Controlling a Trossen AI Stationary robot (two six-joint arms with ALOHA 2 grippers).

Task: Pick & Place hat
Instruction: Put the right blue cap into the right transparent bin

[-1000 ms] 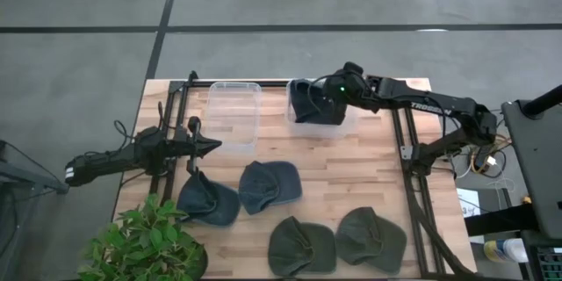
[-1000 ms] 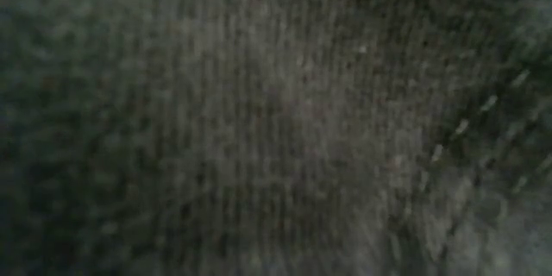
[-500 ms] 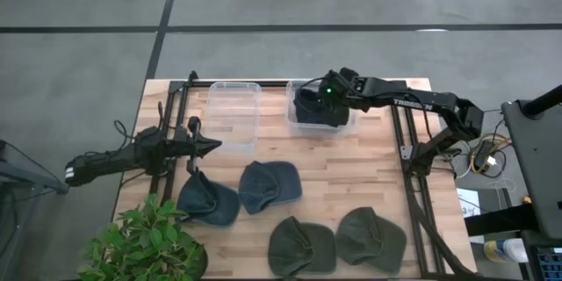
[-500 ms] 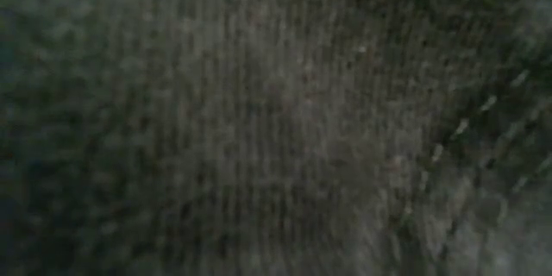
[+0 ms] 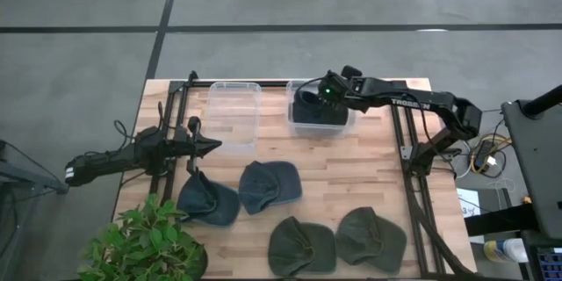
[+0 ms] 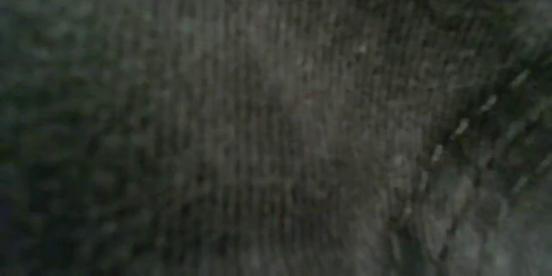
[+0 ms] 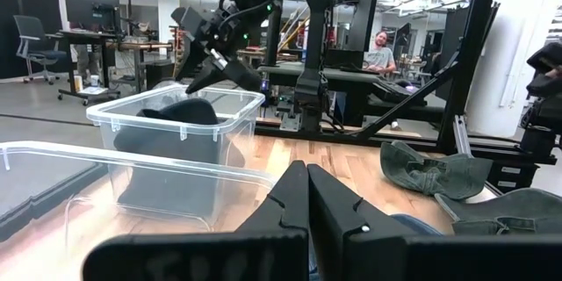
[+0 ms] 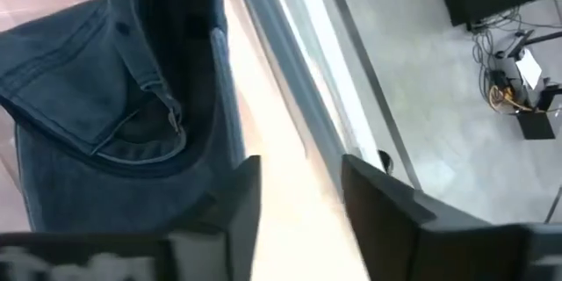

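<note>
A dark blue hat (image 5: 314,112) lies crumpled inside the right clear bin (image 5: 321,133) at the table's far side; it also shows through the bin's wall in the left wrist view (image 7: 171,132). My right gripper (image 5: 326,95) stands over that bin, pointing down, fingers open (image 8: 299,171), with the hat (image 8: 105,97) beside one finger. My left gripper (image 5: 213,147) waits shut (image 7: 307,176) near the table's left side, in front of the left clear bin (image 5: 234,114). My right gripper stands open above the hat in the bin. One finger (image 8: 241,198) is close against the hat's folded brim edge (image 8: 189,162); I cannot tell whether it touches the cloth. The hat rests in the bin.
Several more hats lie on the near half of the table: two blue ones (image 5: 209,200) (image 5: 270,184) and two green ones (image 5: 301,246) (image 5: 371,239). A potted plant (image 5: 145,246) stands at the near left corner. Grey cloth (image 6: 276,121) fills the whole low view.
My right gripper has gone a little toward the table's left edge and down over the right bin. The hat, which bulged over the bin's rim, has sunk and now lies lower inside the bin.
</note>
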